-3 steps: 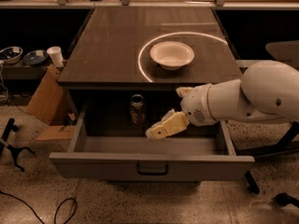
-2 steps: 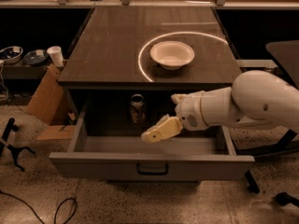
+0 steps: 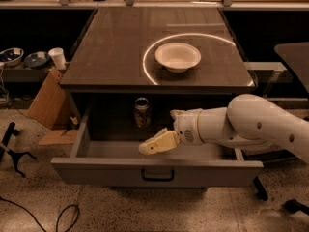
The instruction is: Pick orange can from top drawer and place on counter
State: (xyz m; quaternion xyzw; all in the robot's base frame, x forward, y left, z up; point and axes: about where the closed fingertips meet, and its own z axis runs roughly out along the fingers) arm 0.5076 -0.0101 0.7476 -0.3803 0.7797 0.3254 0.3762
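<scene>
The orange can [image 3: 142, 112] stands upright at the back of the open top drawer [image 3: 157, 172], just under the counter's front edge. The counter [image 3: 116, 47] is dark and glossy with a bright ring reflection. My gripper [image 3: 150, 146] reaches into the drawer from the right on a white arm. Its tan fingers point left. It sits in front of the can and a little to its right, apart from it and holding nothing.
A white bowl [image 3: 177, 56] sits on the counter inside the ring reflection. A cardboard box [image 3: 48, 103] leans at the left of the cabinet. A white paper cup [image 3: 57, 58] and bowls [image 3: 12, 56] sit on a low shelf at left. Cables lie on the floor.
My gripper has moved left and slightly down inside the drawer, closer to the can. The can and bowl have not moved.
</scene>
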